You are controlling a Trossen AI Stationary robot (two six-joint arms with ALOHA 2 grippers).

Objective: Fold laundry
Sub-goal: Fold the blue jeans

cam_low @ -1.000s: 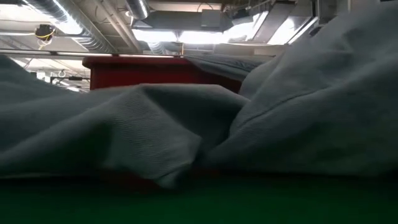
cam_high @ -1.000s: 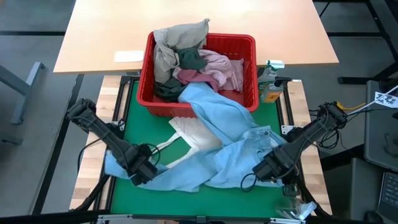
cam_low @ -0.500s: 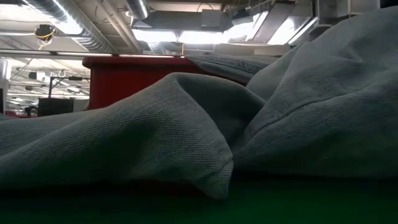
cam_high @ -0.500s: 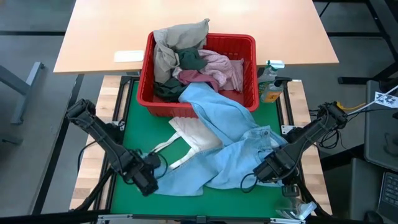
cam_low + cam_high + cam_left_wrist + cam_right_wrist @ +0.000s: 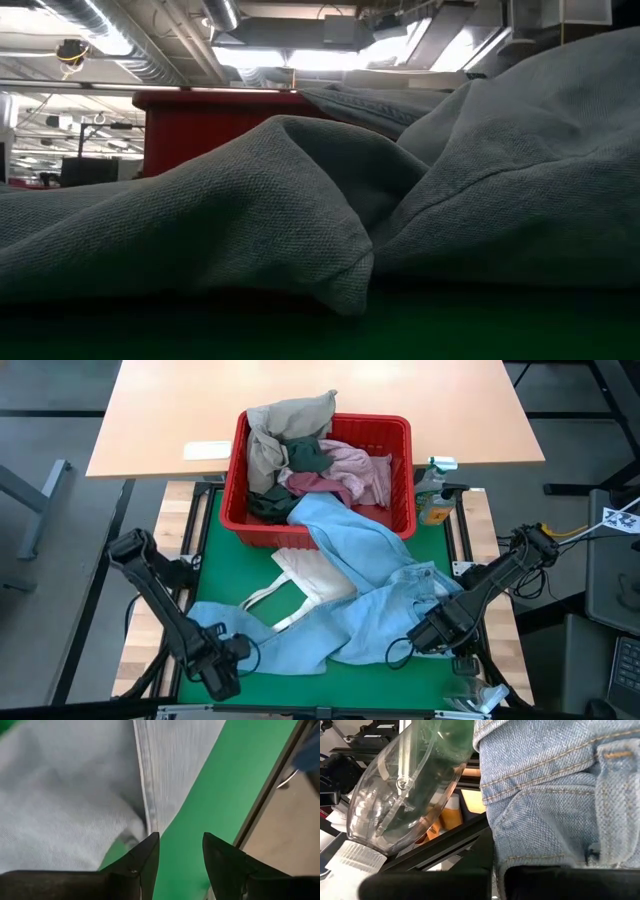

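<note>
The left gripper hovers at the near left corner of the green mat, its fingers parted with nothing between them, and the hem of the light blue jeans lies just ahead of its tips. The right gripper is clamped on the jeans' waistband at the mat's right side. Beyond both grippers, the rest of the laundry sits piled in the red basket, over whose front rim one jeans leg drapes.

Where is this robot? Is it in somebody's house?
Probably not a house. It looks like a robot lab or workshop: bare ceiling ducts and strip lights overhead, a green work mat, and a red basket of laundry for folding practice.
</note>
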